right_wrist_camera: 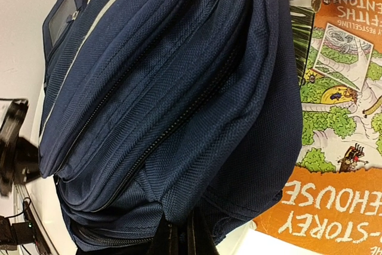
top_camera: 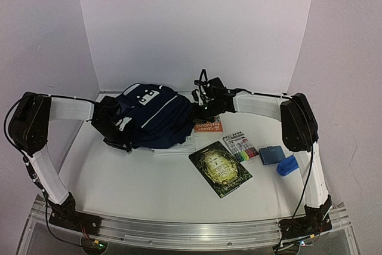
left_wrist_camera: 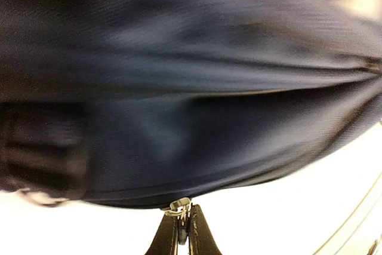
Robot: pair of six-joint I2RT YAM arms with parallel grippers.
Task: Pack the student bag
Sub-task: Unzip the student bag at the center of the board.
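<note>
Two grips hold the student bag [top_camera: 149, 114] at the back of the tabletop [top_camera: 131, 177]: left fingers [left_wrist_camera: 182, 234] shut on its metal ring [left_wrist_camera: 179, 206], right fingers [right_wrist_camera: 182, 240] shut on its edge. We see bare room in front.

A dark green book [top_camera: 220, 169] lies tilted on the white table [top_camera: 149, 189]. An orange book [top_camera: 208, 126] is at its 12 o'clock and a marker pack [top_camera: 241, 147] between 1 and 2. A blue pouch [top_camera: 271, 154] is at the pack's 3 o'clock, with a brighter blue object [top_camera: 287, 165] at the pouch's 4.
</note>
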